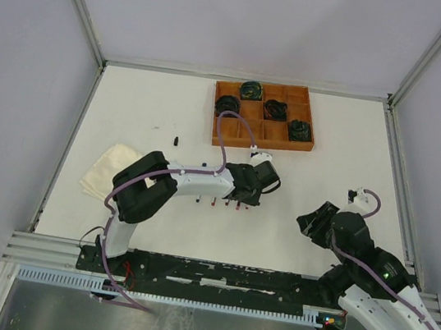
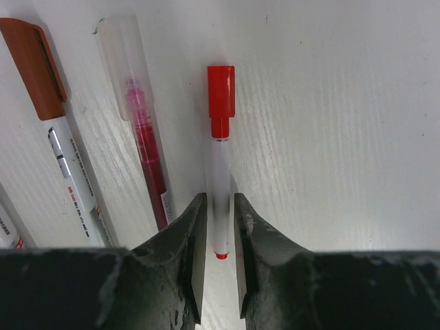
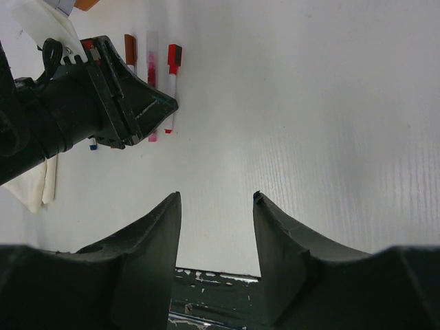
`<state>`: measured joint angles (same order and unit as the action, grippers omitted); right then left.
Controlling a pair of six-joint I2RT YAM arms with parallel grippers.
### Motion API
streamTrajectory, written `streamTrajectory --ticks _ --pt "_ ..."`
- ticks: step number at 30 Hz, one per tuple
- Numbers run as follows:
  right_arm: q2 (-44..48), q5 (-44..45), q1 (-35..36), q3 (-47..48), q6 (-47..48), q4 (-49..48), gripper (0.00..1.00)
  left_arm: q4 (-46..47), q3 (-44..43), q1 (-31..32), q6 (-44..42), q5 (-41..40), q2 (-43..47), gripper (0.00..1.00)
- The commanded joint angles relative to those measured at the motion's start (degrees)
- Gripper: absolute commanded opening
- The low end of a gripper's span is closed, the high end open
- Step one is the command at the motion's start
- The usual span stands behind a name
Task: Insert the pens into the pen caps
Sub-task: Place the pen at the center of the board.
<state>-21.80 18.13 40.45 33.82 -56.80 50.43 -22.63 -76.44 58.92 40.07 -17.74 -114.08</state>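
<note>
Left hand straddles a white pen (red cap fitted).

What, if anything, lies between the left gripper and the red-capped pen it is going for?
Nothing visible does. The left gripper straddles the red-capped pen, with one finger on each side of its barrel. The pink pen lies alongside, outside the gap.

Pens: side by side on the worktop, one between the jaws of the left tool.
Tray: behind the pens, cable bundles in its compartments.
Cloth: left of the pens.
Right tool: right of the pens, well apart.
</note>
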Motion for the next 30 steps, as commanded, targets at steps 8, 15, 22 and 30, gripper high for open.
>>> streamTrajectory --ticks 8,15,22,30 --pt "0.5 0.2 -0.1 0.3 -0.6 -1.4 0.54 1.3 -2.6 0.2 -1.4 0.1 5.0 0.37" --pt "-0.4 0.0 -0.1 0.2 -0.4 -2.2 0.54 0.2 -1.5 -0.5 -7.0 -3.8 14.4 0.48" --pt "-0.9 -0.5 -0.2 -0.2 0.0 -2.9 0.54 -0.3 6.0 -8.9 -8.7 -3.2 23.6 0.49" --pt "-1.5 -0.6 -0.1 -0.3 0.4 -3.2 0.54 1.2 18.6 -22.7 -6.8 0.0 30.6 0.46"
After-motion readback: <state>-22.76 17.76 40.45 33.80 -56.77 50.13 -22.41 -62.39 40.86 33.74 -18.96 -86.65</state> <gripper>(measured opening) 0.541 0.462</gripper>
